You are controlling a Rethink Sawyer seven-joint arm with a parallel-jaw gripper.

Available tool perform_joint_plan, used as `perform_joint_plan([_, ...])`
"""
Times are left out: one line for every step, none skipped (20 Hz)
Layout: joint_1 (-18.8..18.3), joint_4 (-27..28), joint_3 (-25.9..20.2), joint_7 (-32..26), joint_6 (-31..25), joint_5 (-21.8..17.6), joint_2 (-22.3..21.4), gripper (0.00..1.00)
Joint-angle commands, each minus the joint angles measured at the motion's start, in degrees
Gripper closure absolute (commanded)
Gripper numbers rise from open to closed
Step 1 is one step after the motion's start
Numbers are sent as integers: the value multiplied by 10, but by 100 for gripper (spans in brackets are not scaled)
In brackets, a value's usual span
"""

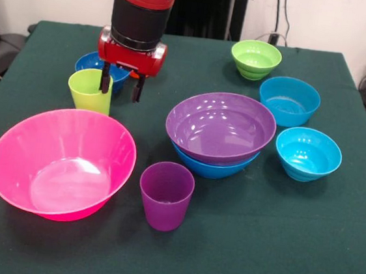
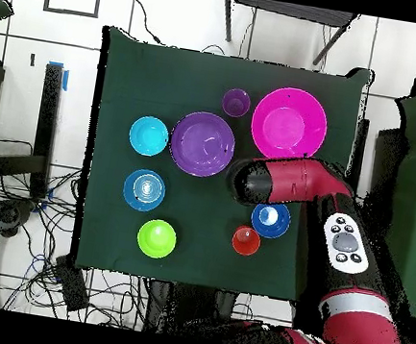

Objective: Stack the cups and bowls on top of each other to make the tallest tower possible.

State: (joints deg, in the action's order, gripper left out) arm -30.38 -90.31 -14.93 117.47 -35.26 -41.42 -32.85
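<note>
The gripper (image 1: 120,86) is positioned at the rim of the lime green cup (image 1: 90,90), on the green table cloth (image 1: 276,251). Its two dark fingers (image 1: 104,80) are spread apart. One finger is seen inside the cup's mouth, and the other is seen just outside the cup wall, on the side toward the purple bowl. The wall is thus straddled, but the jaws are not closed on it; whether either finger touches the plastic cannot be told. In the overhead view the gripper and this cup are hidden beneath the arm (image 2: 288,185).

The cup stands upright, just behind the huge pink bowl (image 1: 62,162) and just in front of the small dark blue bowl (image 1: 92,63).

The start of the tower is found at the table's middle: the medium purple bowl (image 1: 221,126) is nested in the blue bowl (image 1: 212,167), of which only the lower edge shows. The purple cup (image 1: 166,195) stands upright in front of that pair, near the pink bowl.

Two turquoise bowls (image 1: 289,100) (image 1: 307,153) and a lime green bowl (image 1: 255,59) are set apart on the side away from the gripper. An orange-red cup (image 2: 246,240) is shown whole only in the overhead view, beside the dark blue bowl.
</note>
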Motion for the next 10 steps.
perform_joint_plan([10,-29,-8,-88,18,-62,15,0])
perform_joint_plan([10,-27,-8,-90,16,-63,14,0])
perform_joint_plan([11,-25,-9,-93,10,-61,13,0])
perform_joint_plan([12,-22,-11,-97,4,-58,11,0])
perform_joint_plan([13,-20,-12,-100,-1,-56,10,0])
perform_joint_plan([13,-17,-13,-103,-7,-54,9,0])
perform_joint_plan([14,-15,-14,-106,-13,-52,8,0])
perform_joint_plan([14,-13,-15,-108,-16,-51,7,0])
perform_joint_plan([14,-12,-16,-111,-20,-49,6,0])
perform_joint_plan([14,-10,-17,-113,-24,-48,5,0])
